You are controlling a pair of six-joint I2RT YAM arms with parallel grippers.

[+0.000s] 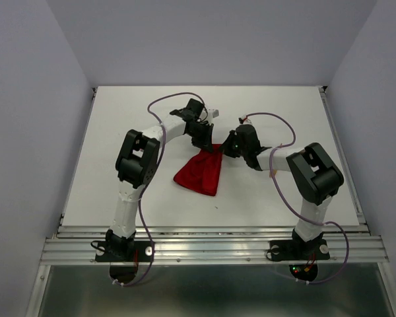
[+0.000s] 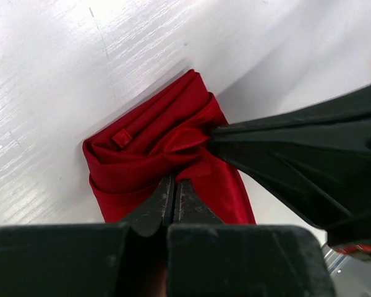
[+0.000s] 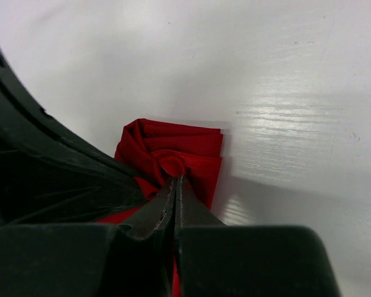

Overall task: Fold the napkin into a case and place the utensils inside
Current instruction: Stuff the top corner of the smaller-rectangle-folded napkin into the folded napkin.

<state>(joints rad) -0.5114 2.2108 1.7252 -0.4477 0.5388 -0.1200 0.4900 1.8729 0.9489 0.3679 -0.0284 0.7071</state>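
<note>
At the near edge of the worktop (image 1: 284, 105) the two arm bases sit side by side, and the tan ends of what are most likely the utensils show from under the right forearm. Towards the middle of the worktop lies the napkin (image 1: 199, 173), already folded over into a layered wedge that is broad at its near end and narrows towards the far edge. At its narrow far end the left arm (image 1: 137, 158) and right arm (image 1: 313, 173) meet. The left jaws are together, clamped on a bunched fold of the napkin, and the right jaws pinch the same bunch from the other side. By my reading the folding is partway done: there are layers, but no neat narrow case yet, and loading the utensils is left. A small cloth tab (image 2: 120, 137) on the napkin carries no legible writing, and no brand shows.
</note>
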